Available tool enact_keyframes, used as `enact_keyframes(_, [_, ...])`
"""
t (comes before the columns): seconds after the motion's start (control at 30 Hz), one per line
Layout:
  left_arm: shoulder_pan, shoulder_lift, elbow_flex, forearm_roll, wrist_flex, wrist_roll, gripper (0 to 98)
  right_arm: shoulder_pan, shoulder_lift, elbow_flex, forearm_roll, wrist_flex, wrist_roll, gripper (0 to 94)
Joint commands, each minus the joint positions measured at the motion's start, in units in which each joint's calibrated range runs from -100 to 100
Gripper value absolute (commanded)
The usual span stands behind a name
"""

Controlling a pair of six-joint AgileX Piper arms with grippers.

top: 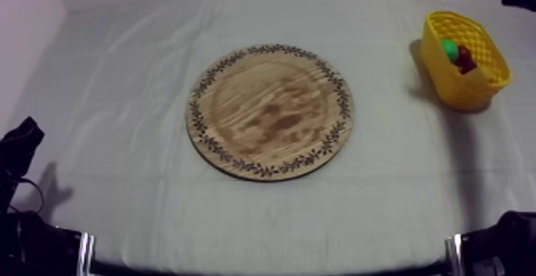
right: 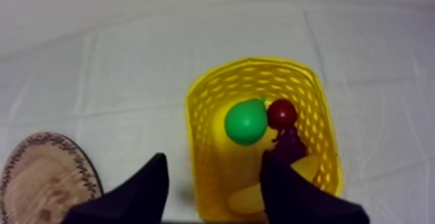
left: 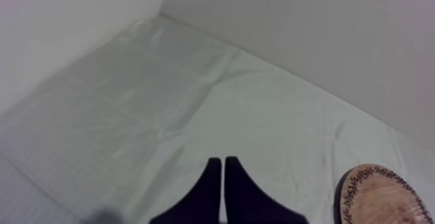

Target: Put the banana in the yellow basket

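R claw (right: 213,159) wide over yellow basket (right: 197,110) w/ banana (right: 245,202); L claw (left: 223,162) narrow

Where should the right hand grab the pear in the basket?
Likely the pear across its round belly, straight from above: it lies on top in the basket, whose walls block a side approach. Keep off the side where the small red fruit sits.
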Motion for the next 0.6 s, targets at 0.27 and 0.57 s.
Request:
enact_keyframes(0.27, [-0.02, 0.04, 0.00, 0.03, 0.00, 0.00, 0.1, -3.37, -23.86, 9.77, -0.61, 1.81, -0.16, 17.8])
enact_keyframes(0.57, [-0.02, 0.04, 0.00, 0.03, 0.00, -0.02, 0.1, -8.49, -46.11, 27.62, 4.73, -5.80, -5.77, 1.5])
